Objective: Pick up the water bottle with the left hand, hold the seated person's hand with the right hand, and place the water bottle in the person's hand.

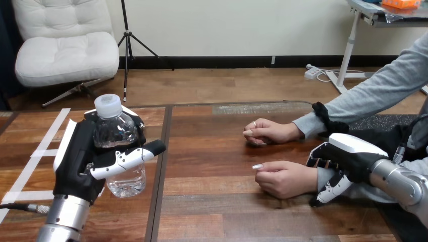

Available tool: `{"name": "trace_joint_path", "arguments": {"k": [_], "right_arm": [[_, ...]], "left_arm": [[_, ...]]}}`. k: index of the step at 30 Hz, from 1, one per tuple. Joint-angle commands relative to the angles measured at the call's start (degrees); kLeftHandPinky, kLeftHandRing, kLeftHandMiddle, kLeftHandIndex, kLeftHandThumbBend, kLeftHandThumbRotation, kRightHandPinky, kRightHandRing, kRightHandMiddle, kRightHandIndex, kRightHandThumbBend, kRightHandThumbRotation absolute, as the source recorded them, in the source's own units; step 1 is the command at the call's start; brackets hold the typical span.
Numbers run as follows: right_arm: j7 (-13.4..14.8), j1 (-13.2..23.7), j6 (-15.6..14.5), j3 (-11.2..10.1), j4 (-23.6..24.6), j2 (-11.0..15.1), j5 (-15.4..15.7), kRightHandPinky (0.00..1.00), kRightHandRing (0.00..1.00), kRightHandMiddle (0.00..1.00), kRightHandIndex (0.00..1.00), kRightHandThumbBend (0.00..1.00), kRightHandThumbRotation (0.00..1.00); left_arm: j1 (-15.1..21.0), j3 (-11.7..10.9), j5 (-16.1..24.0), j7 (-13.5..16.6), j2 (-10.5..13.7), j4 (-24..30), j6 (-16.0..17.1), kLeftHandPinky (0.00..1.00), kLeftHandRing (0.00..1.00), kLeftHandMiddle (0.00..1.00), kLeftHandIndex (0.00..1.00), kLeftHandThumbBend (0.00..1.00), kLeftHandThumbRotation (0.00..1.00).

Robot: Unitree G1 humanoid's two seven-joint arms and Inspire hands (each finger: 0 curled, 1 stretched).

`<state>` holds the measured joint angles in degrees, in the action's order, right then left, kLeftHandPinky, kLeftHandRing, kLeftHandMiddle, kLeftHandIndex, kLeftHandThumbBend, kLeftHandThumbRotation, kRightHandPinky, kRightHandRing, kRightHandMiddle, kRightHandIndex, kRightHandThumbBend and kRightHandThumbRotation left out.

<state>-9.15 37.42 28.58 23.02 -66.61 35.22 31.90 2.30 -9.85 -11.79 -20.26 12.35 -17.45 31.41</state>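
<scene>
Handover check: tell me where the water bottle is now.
Head view, left side: the water bottle is gripped upright by the left hand, well left of the person's nearer hand.

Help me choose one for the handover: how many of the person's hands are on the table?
2. The far hand rests on the table; the near hand lies closer to the robot, whose right hand curls round its wrist.

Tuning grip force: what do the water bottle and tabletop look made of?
Water bottle: clear thin plastic, glossy; you see through its walls. Its cap: matte white plastic, likely. Table: reddish-brown wood planks by the grain, slight sheen; could be laminate.
</scene>
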Motion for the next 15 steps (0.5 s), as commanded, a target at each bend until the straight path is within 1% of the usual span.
{"name": "trace_joint_path", "arguments": {"k": [1, 15], "right_arm": [[-0.9, 2.5, -0.8, 0.3, -1.1, -1.2, 0.3, 0.46, 0.49, 0.55, 0.58, 0.83, 0.0], [-0.9, 2.6, -1.1, 0.4, -1.1, -1.2, 0.5, 0.4, 0.43, 0.5, 0.52, 0.83, 0.0]], "left_arm": [[2.4, -0.1, -1.1, 0.2, -0.2, 4.0, 0.7, 0.19, 0.24, 0.3, 0.34, 0.68, 0.0], [2.2, -0.1, -1.1, 0.6, -0.3, 4.6, 0.1, 0.19, 0.24, 0.3, 0.34, 0.69, 0.0]]}}
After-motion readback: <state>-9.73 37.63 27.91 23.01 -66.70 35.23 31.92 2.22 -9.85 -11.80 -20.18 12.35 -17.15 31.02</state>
